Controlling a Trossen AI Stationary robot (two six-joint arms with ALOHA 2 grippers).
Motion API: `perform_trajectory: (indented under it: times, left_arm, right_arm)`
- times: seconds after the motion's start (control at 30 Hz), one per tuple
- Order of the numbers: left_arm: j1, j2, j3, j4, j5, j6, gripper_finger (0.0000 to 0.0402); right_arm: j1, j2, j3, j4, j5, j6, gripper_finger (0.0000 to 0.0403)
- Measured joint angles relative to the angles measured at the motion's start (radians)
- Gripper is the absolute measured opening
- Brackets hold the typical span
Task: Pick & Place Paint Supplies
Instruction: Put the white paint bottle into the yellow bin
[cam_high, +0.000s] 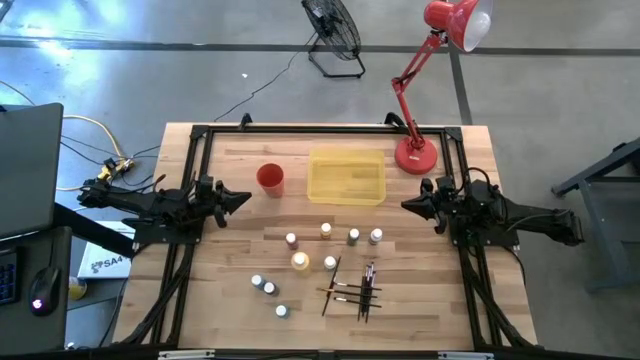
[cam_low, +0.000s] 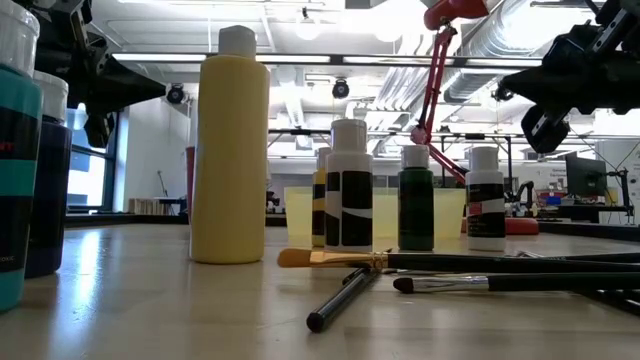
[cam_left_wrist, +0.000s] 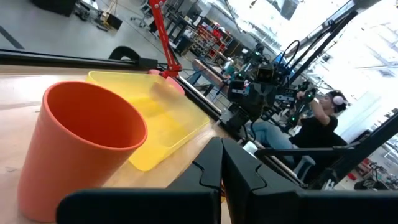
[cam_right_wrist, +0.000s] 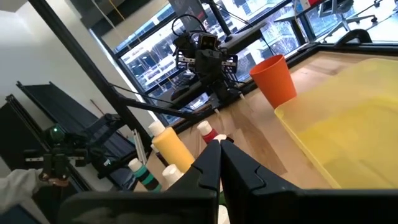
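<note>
Several small bottles with pale caps (cam_high: 326, 231) stand upright on the wooden table's middle, around a taller yellow bottle (cam_high: 300, 261) (cam_low: 230, 150). Just to their right, several thin dark-handled paintbrushes (cam_high: 352, 290) (cam_low: 450, 262) lie crossed in a loose pile. A red cup (cam_high: 270, 178) (cam_left_wrist: 81, 149) and a flat translucent yellow tray (cam_high: 346, 177) (cam_right_wrist: 348, 124) sit farther back. My left gripper (cam_high: 245, 197) (cam_left_wrist: 221, 162) hovers shut at the table's left edge, pointing level toward the cup. My right gripper (cam_high: 405, 204) (cam_right_wrist: 219, 149) hovers shut at the right edge, pointing level at the tray. Neither holds anything.
A red desk lamp (cam_high: 415, 155) stands on the table's far right corner. Black frame rails (cam_high: 300, 128) run along the table's edges. A seated person (cam_left_wrist: 314, 121) shows beyond the table in the left wrist view. Bare wood lies between the grippers and the bottles.
</note>
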Motion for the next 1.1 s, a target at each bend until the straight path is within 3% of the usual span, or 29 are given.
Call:
perform_trajectory:
  times: [0.8, 1.1]
  left_arm:
    - [0.000, 0.000, 0.000, -0.001, -0.001, 0.000, 0.0000]
    - [0.000, 0.000, 0.010, 0.045, -0.004, 0.118, 0.0000]
  right_arm:
    - [0.000, 0.002, 0.000, -0.004, 0.005, -0.025, 0.0002]
    - [0.000, 0.002, 0.000, -0.006, 0.151, -0.024, 0.0002]
